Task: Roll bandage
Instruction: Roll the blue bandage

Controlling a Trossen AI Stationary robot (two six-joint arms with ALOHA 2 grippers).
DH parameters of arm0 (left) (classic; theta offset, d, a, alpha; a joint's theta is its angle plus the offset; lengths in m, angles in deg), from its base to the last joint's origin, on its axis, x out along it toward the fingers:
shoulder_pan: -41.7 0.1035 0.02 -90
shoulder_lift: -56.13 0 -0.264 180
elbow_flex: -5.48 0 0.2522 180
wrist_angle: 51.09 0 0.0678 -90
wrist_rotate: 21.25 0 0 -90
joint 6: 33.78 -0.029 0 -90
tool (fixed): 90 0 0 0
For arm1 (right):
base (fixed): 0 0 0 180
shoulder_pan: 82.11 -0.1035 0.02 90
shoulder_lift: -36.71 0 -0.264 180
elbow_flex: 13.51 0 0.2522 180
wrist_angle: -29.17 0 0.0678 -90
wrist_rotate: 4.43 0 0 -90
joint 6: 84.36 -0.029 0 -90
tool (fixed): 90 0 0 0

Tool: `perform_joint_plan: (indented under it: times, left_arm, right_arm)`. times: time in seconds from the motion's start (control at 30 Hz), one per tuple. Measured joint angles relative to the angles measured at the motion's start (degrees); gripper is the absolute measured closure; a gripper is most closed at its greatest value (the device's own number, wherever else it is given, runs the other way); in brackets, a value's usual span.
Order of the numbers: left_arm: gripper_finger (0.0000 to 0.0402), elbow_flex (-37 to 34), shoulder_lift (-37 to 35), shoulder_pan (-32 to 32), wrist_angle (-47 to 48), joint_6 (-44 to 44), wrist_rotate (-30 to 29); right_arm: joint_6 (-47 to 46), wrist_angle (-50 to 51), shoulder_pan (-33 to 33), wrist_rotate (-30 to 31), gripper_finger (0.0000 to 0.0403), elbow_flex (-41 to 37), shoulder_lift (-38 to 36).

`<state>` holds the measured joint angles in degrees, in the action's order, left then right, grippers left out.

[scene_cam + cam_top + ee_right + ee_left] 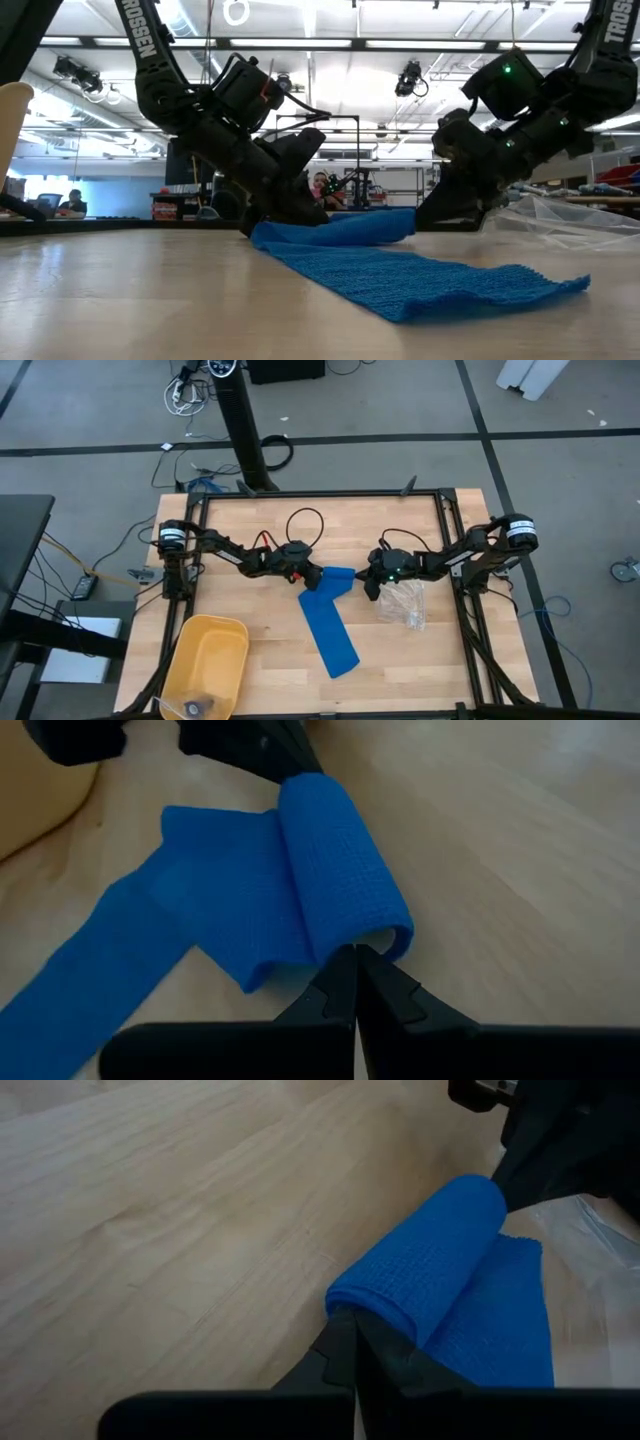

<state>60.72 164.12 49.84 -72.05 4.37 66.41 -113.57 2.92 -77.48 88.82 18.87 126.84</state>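
Gripping opposite ends of the rolled portion of the bandage [330, 615], the left gripper [314, 577] and right gripper [367, 582] are both pinching it with clenched jaws at the middle of the wooden table [260, 605]. The unrolled blue strip is lying flat, trailing toward the near edge, beside the plastic bag [403, 603].

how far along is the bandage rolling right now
Done: one end of the bandage is already wound into a short roll.
In hand: the left tool is shut on one end of that roll and the right tool is shut on the other end, at mid-table.
Left: most of the strip lies flat and unrolled on the table, so the job looks early.
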Motion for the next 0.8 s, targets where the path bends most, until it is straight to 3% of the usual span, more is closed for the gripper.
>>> perform_joint_plan:
  times: [0.23, 0.5, 0.8]
  left_arm:
    - [0.0399, -0.1, 0.0, -0.1, -0.8, -1.9, 1.0]
    - [0.0399, -0.3, 0.0, -0.8, -8.5, -8.5, 2.9]
    - [0.0399, -0.2, 0.0, -1.4, -14.1, -10.8, 15.5]
  right_arm:
    - [2.9, -2.5, 0.6, -0.5, 0.0402, 0.0, 0.6]
    - [7.4, -2.6, 0.5, -3.6, 0.0403, -0.7, 0.7]
    - [8.8, -10.5, 0.8, 0.3, 0.0403, -3.8, 0.5]
